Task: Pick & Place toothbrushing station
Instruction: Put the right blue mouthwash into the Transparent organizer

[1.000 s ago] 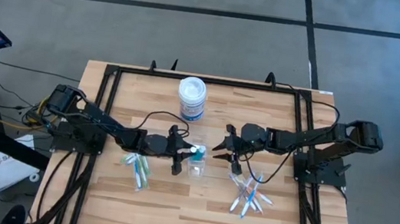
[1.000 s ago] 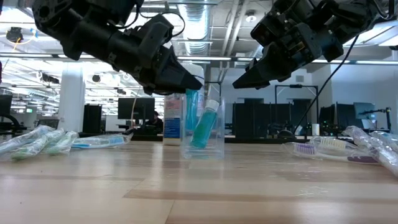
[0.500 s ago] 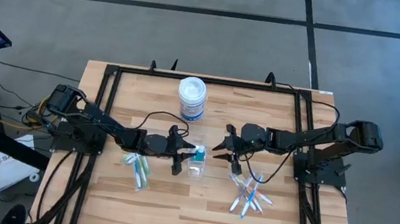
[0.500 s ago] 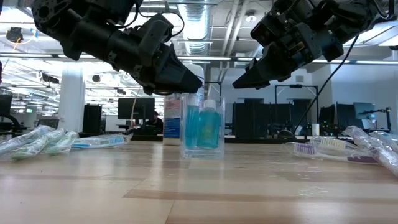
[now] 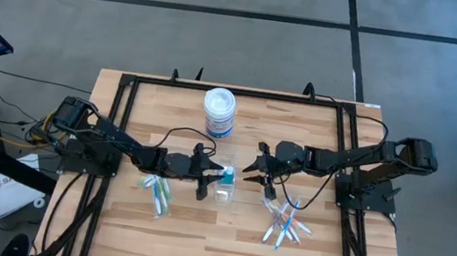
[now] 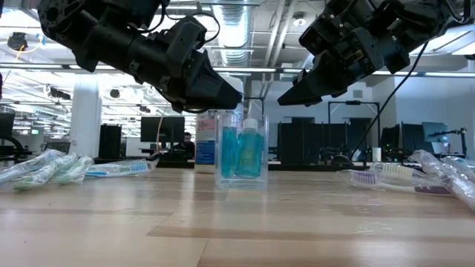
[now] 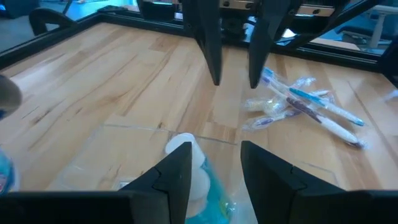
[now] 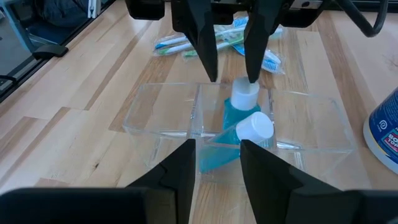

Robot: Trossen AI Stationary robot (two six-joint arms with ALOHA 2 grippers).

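Both sets of jaws are apart and holding nothing, so you've got the left gripper (image 5: 208,172) hanging just above the clear plastic cup (image 6: 241,149) and the right gripper (image 5: 253,170) hovering just beside it. Two blue white-capped tubes (image 8: 243,111) sit inside the cup mid-table. Toothbrushes (image 5: 157,193) lie in one pile by your left arm, another toothbrush pile (image 5: 284,224) by your right.

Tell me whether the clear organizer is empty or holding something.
Holding something: the clear organizer contains two blue white-capped tubes, standing inside it in the low view.
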